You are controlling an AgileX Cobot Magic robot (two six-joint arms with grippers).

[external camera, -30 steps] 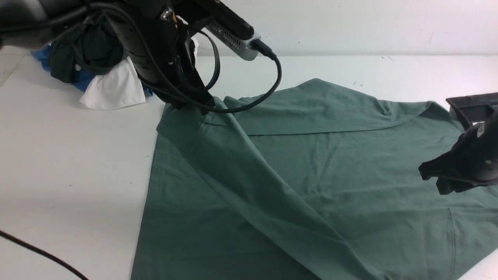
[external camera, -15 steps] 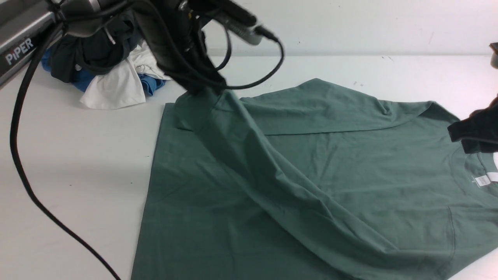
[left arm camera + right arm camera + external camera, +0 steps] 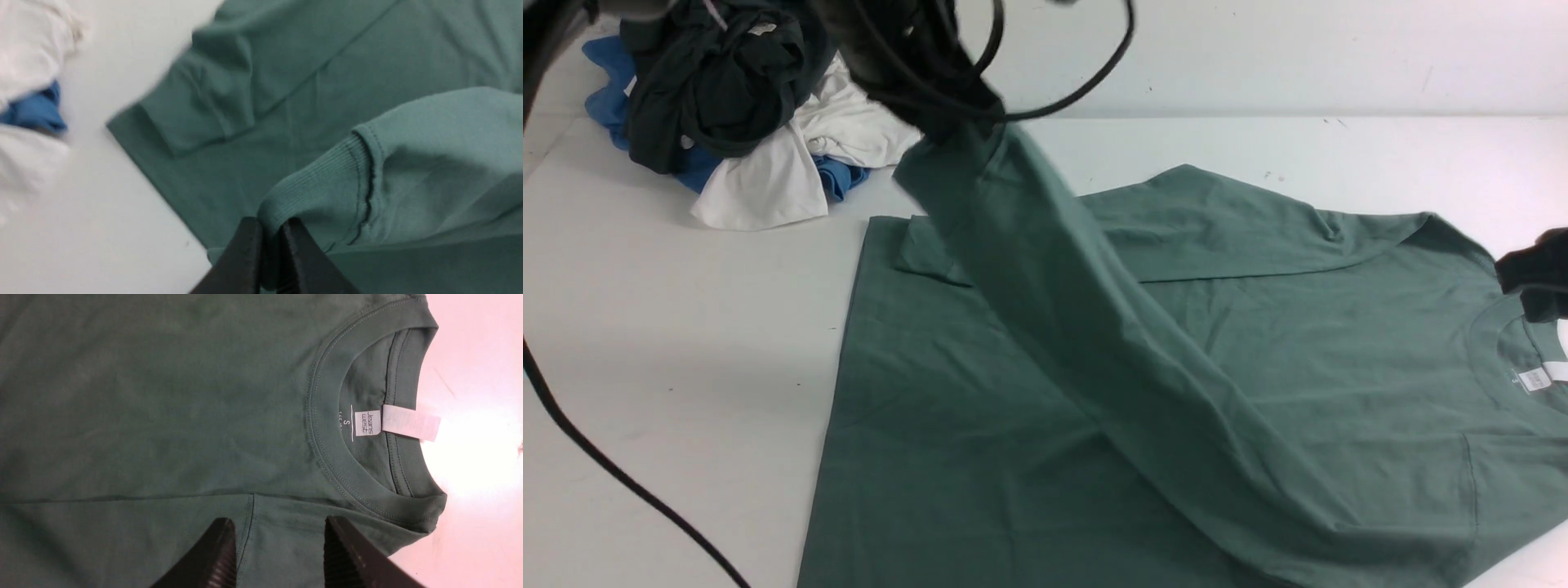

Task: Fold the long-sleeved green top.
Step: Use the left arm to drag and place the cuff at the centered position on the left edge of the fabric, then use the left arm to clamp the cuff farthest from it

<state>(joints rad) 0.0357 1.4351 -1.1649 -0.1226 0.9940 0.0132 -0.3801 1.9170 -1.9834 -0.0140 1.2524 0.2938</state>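
Observation:
The green long-sleeved top (image 3: 1029, 425) lies spread on the white table, crew neck (image 3: 327, 428) and white neck label (image 3: 410, 422) toward the right. My left gripper (image 3: 269, 228) is shut on the ribbed cuff (image 3: 322, 192) of one sleeve (image 3: 1054, 286), holding it up over the back left corner of the top. In the front view that gripper (image 3: 956, 122) sits near the top edge. The other sleeve (image 3: 1217, 220) lies folded across the body. My right gripper (image 3: 280, 531) hovers open above the shoulder seam beside the neck, holding nothing, and shows at the right edge (image 3: 1535, 278).
A pile of clothes sits at the back left: a blackish garment (image 3: 711, 73), a white one (image 3: 768, 180) and a blue one (image 3: 605, 106). A black cable (image 3: 605, 465) crosses the table's front left. A white wall (image 3: 1298, 49) bounds the back.
My left gripper has risen and shifted right, pulling the sleeve up off the top. My right gripper has risen and opened wider, uncovering the neck label.

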